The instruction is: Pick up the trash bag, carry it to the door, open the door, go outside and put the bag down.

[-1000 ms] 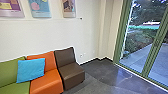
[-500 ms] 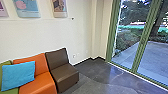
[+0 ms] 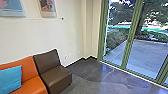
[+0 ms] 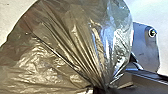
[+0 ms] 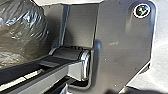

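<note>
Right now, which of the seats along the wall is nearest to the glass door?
The brown seat; the orange seat beside it stands farther away and holds the blue cushion.

Bag (image 4: 67,50): olive-brown plastic, thin, slightly see-through, glossy with bright highlights. Body full and rounded, skin crinkled. Top drawn into a tight neck; long pleats fan out from it, one dark crease running in among them. What grips the neck: too blurred to tell. Sits beside the robot's dark plate (image 5: 122,37); touching or apart, can't tell. Underside hidden.

Door (image 3: 127,45): ahead and to the robot's right. Tall clear glass panes, green upright frames, green rail along the foot. Panes stand in line; appears closed.
</note>
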